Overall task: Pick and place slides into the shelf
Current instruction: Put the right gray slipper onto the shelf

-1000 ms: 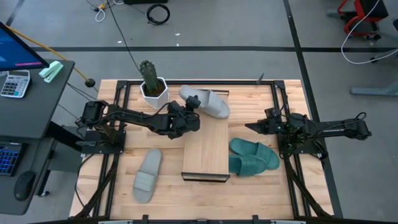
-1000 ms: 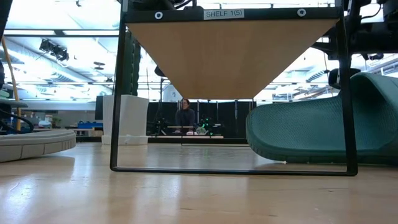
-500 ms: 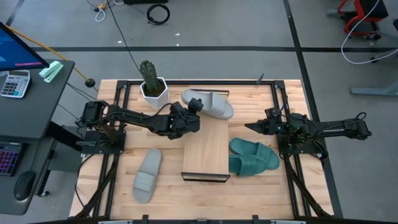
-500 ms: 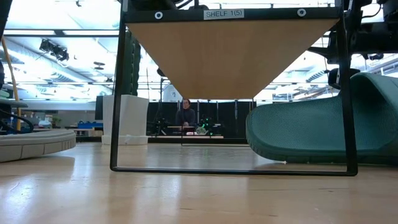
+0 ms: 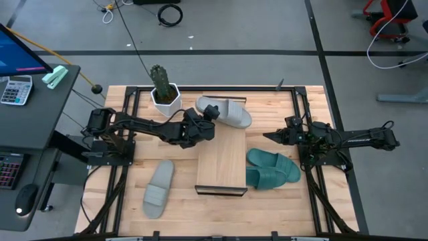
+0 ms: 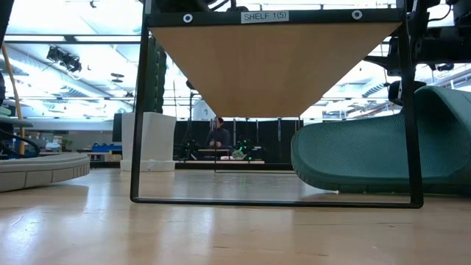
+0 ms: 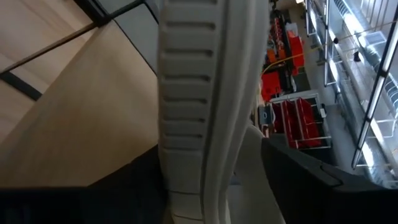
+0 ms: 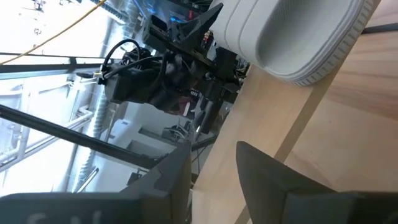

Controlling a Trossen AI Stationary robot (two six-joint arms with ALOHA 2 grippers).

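Observation:
One light grey slide (image 5: 226,112) lies across the far end of the shelf (image 5: 222,161), a raised light wood board in a dark frame. My left gripper (image 5: 206,120) is part open around this slide's left end; the left wrist view is filled by its ribbed sole (image 7: 189,81). The other grey slide (image 5: 159,189) lies flat on the table near the left. The teal pair (image 5: 271,169) lies side by side on the table, right of the shelf. My right gripper (image 5: 271,136) waits open, right of the shelf and beyond the teal pair. My left gripper sits part open around the grey slide at its left end (image 7: 193,165), the ribbed sole edge running between the two dark fingers (image 7: 124,183). The fingers come in about level from the table's left. Whether the slide rests on the shelf board or hangs just above it, I cannot tell.
A cactus in a white pot (image 5: 164,94) stands at the far edge, left of the slide over the shelf. Dark rails (image 5: 127,167) run along both sides of the slatted table. In the low view, the table under the shelf board (image 6: 268,59) lies open between its frame legs.
The left gripper has carried the grey slide a little toward the table's right, turning it slightly, so that more of it now lies over the shelf's far end. The right arm has kept still.

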